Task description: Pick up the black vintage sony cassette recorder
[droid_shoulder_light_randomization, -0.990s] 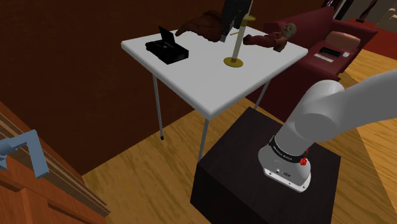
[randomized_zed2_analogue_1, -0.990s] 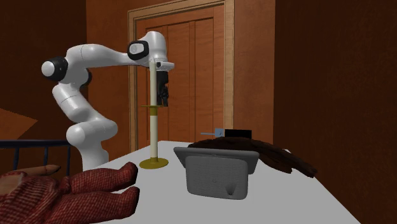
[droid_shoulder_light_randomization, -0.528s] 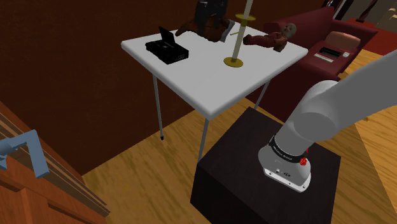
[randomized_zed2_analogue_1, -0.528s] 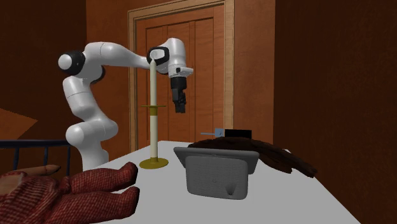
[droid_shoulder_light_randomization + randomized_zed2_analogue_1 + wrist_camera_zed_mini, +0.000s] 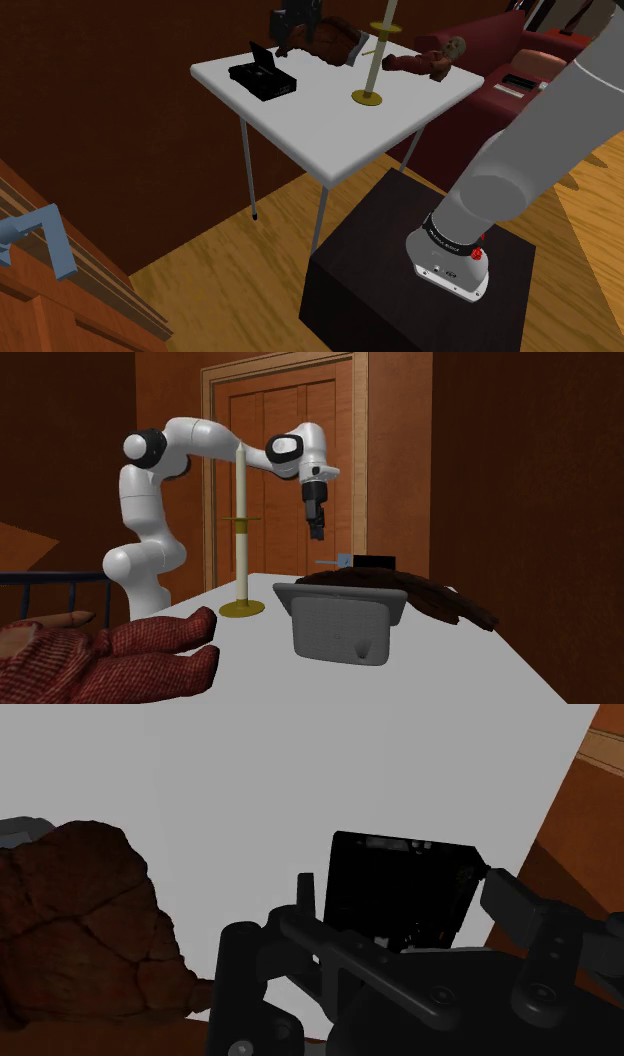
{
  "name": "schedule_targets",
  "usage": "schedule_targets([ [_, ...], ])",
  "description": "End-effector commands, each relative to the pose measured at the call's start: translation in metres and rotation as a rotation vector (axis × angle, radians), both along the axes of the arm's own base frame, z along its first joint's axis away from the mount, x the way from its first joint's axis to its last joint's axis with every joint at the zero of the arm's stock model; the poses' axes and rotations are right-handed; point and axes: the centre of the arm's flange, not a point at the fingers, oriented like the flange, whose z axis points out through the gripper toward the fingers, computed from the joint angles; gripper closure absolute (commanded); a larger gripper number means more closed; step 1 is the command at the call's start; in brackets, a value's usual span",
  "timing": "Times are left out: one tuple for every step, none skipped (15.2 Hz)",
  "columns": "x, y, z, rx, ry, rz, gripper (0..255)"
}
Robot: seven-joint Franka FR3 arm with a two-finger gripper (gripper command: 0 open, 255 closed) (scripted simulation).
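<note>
The black cassette recorder (image 5: 262, 77) lies near the far left corner of the white table (image 5: 330, 120), its lid raised. In the second exterior view the recorder (image 5: 372, 561) sits at the table's far end. My black gripper (image 5: 284, 20) hangs in the air above and a little behind it, near the brown lump (image 5: 330, 40). From the second exterior view, the gripper (image 5: 317, 532) points down, left of the recorder and well above the table. In the wrist view the recorder (image 5: 400, 884) lies ahead of the gripper (image 5: 398, 932), whose fingers stand apart with nothing between them.
A tall candle on a brass stand (image 5: 372, 60) rises mid-table. A doll in red (image 5: 430, 60) lies at the far right corner. A grey holder (image 5: 340, 617) stands before the brown lump (image 5: 430, 597). A red sofa (image 5: 520, 70) is behind the table.
The arm has swung away from the candle stand toward the recorder, leftward in the shoulder view, rightward and lower in the second exterior view. Nothing on the table has moved.
</note>
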Motion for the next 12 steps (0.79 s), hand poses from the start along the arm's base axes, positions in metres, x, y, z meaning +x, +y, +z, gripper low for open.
schedule_targets([
  [0.024,0.001,-0.010,-0.021,-0.002,-0.020,0],
  [0.037,0.001,-0.014,-0.032,-0.002,-0.030,0],
  [0.049,0.001,-0.017,-0.042,-0.003,-0.040,0],
  [0.062,0.000,-0.021,-0.053,-0.003,-0.050,0],
  [0.075,-0.001,-0.025,-0.063,-0.004,-0.060,0],
  [0.088,-0.002,-0.029,-0.073,-0.004,-0.070,0],
  [0.100,-0.003,-0.033,-0.084,-0.005,-0.079,0],
  [0.104,-0.003,-0.034,-0.087,-0.005,-0.082,0],
  [0.104,-0.003,-0.039,-0.087,-0.005,-0.082,0],
  [0.104,-0.003,-0.044,-0.087,-0.005,-0.082,0],
  [0.104,-0.003,-0.049,-0.087,-0.005,-0.082,0],
  [0.104,-0.003,-0.055,-0.087,-0.005,-0.082,0],
])
